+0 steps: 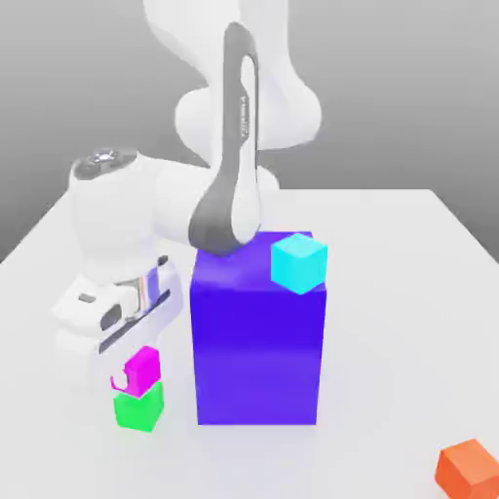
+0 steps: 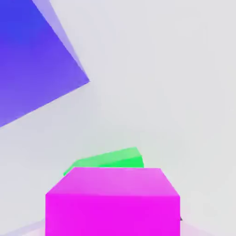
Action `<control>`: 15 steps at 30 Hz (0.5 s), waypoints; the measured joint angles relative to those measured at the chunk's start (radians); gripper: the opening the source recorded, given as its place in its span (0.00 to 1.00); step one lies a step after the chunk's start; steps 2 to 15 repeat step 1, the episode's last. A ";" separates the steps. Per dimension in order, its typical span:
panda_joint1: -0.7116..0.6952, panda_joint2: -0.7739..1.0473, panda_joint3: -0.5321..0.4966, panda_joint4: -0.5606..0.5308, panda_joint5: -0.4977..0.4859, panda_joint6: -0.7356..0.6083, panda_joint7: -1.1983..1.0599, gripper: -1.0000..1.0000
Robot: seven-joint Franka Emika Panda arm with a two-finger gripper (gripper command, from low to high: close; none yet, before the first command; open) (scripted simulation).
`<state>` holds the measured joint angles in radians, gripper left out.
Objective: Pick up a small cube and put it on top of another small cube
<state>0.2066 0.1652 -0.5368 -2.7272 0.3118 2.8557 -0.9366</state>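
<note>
a simulated test scene, not a real room: a plain white table (image 1: 409,292) against a blank grey backdrop, a smooth white arm (image 1: 234,166), and flat-coloured blocks – purple (image 1: 258,341), cyan (image 1: 298,262), orange (image 1: 470,469), pink (image 1: 143,367), green (image 1: 137,409).

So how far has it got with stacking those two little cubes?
Nearly finished, it seems. The magenta cube already sits on the green cube, a bit skewed, beside the purple block. The arm still holds the magenta cube. What looks left: letting go and backing away without knocking it.
</note>
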 joint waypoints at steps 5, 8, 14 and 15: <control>0.000 0.000 0.000 0.000 0.000 0.000 0.000 1.00; 0.000 0.000 0.000 0.000 0.000 0.000 0.000 1.00; 0.000 0.000 0.000 0.000 0.000 0.000 0.000 1.00; 0.000 0.000 0.000 0.000 0.000 0.000 0.000 1.00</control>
